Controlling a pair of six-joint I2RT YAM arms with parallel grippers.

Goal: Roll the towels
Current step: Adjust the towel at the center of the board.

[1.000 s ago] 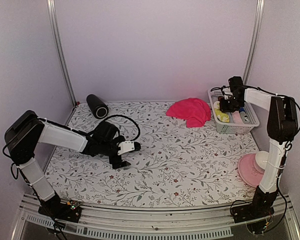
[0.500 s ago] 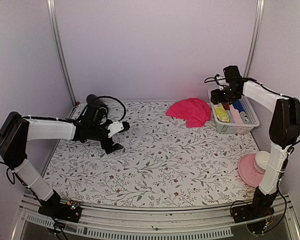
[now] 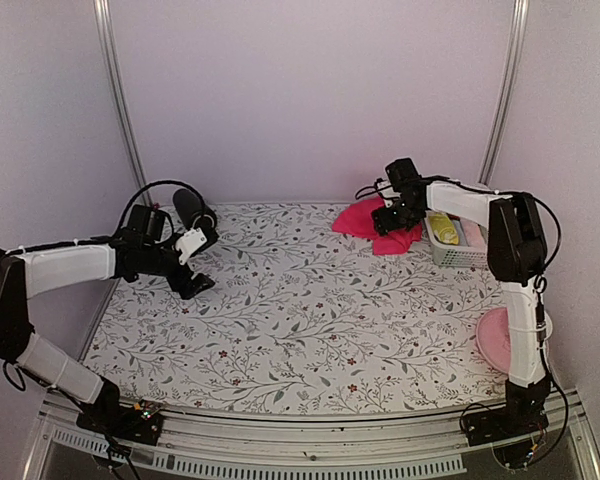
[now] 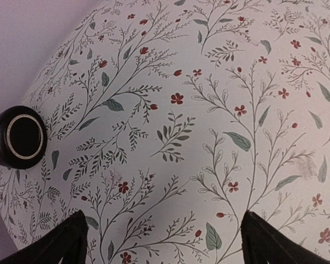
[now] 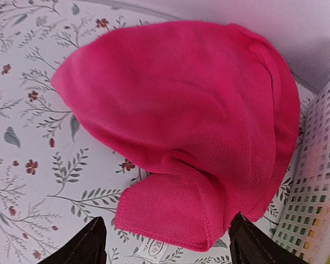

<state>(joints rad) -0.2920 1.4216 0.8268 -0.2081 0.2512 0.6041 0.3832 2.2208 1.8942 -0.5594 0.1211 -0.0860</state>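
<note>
Floral-patterned worktop [image 3: 310, 330] is enclosed by plain pale walls. One pink towel [image 5: 181, 110] is found crumpled at the far right of it, just beside a white basket [image 3: 465, 258] in which rolled towels [image 3: 442, 228] are already stored.

The right end effector [image 5: 166, 242] is positioned directly above the towel, its fingers spread wide with nothing gripped. The left end effector [image 4: 164, 245] is also fully spread and unloaded, held over bare worktop near a black cylinder [image 4: 19, 137], well apart from the towel.

The step in hand is judged to be the pick-up of the towel for spreading.

- The doubled-over corner [image 5: 170, 214] nearest the fingers should be selected, as a single hemmed edge is presented there.
- Only one layer should be pinched; if the whole heap is gathered, the cloth is likely to stay bunched.
- The towel should be drawn toward the open middle of the worktop, clear of the basket wall.
- The opposite edge should be taken by the left end effector, so that the cloth can be laid flat before rolling is begun.
</note>
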